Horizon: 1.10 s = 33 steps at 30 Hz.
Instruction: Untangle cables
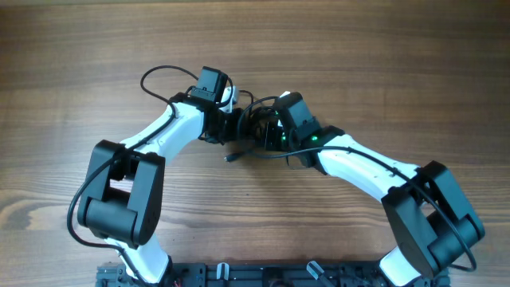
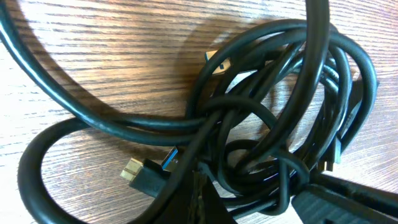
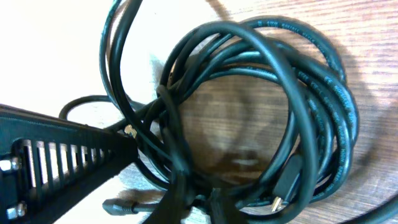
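Overhead: the cables [image 1: 253, 127] sit in one knotted clump near the table's [image 1: 382, 56] centre, with the left gripper [image 1: 233, 126] at its 9 o'clock side and the right gripper [image 1: 269, 134] at its 3 o'clock; one loose tail trails toward 7 o'clock

Left wrist: thin, glossy cords cross and loop over each other, with a gold-tipped plug [image 2: 132, 169] at 8 o'clock; the jaws are pressed together, though whether a strand is caught I cannot tell

Right wrist: the coils lie stacked in a ring, and the fingers look slightly apart at 8 o'clock (the gap is partly hidden)

I judge the cables light, limp and a bit slick, best taken near a plug or a free outer loop. No container anywhere in view
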Available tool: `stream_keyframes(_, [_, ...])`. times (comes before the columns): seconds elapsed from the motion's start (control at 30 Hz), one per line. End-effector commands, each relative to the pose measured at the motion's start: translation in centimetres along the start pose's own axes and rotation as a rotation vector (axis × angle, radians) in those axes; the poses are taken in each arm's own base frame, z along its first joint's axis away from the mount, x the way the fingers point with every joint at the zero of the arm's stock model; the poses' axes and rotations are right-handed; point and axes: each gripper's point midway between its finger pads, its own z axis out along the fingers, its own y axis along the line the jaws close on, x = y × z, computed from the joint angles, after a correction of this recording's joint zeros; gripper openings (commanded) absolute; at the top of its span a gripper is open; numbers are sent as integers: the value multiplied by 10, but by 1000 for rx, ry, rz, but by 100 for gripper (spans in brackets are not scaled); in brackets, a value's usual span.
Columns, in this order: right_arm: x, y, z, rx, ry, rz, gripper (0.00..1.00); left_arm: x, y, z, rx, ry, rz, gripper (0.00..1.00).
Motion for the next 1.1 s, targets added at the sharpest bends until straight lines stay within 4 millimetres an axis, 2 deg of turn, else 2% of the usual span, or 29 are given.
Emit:
stream_keyframes(0.0, [-3, -8, -1, 19, -16, -36, 21, -1, 15, 5, -50, -1, 1, 4])
stream_keyframes(0.1, [5, -8, 12, -4, 17, -73, 21, -1, 14, 5, -49, -1, 2, 5])
stream_keyframes(0.17, [9, 10, 14, -106, 43, -144, 22, -1, 15, 5, -50, -1, 2, 4])
stream_keyframes(0.23, [11, 13, 13, -125, 54, -162, 25, -1, 15, 5, -50, 0, 2, 4])
stream_keyframes(0.4, [-11, 32, -17, -132, 20, -336, 26, -2, 17, 4, -61, -5, 1, 4])
stream_keyframes(0.5, [-9, 14, -11, -45, 31, -366, 25, -3, 18, 4, -71, -9, 1, 4])
stream_keyframes(0.6, [-6, 20, -4, -79, 31, -398, 20, -3, 18, 4, -71, -9, 1, 4])
stream_keyframes(0.8, [3, 16, 8, -76, 63, -419, 19, -3, 18, 4, -71, -9, 1, 4])
stream_keyframes(0.93, [6, 15, 22, -81, 64, -428, 20, -3, 18, 4, -71, -8, 0, 4])
stream_keyframes(1.07, [7, 20, 23, -112, 66, -430, 18, -3, 18, 4, -71, -9, 1, 4])
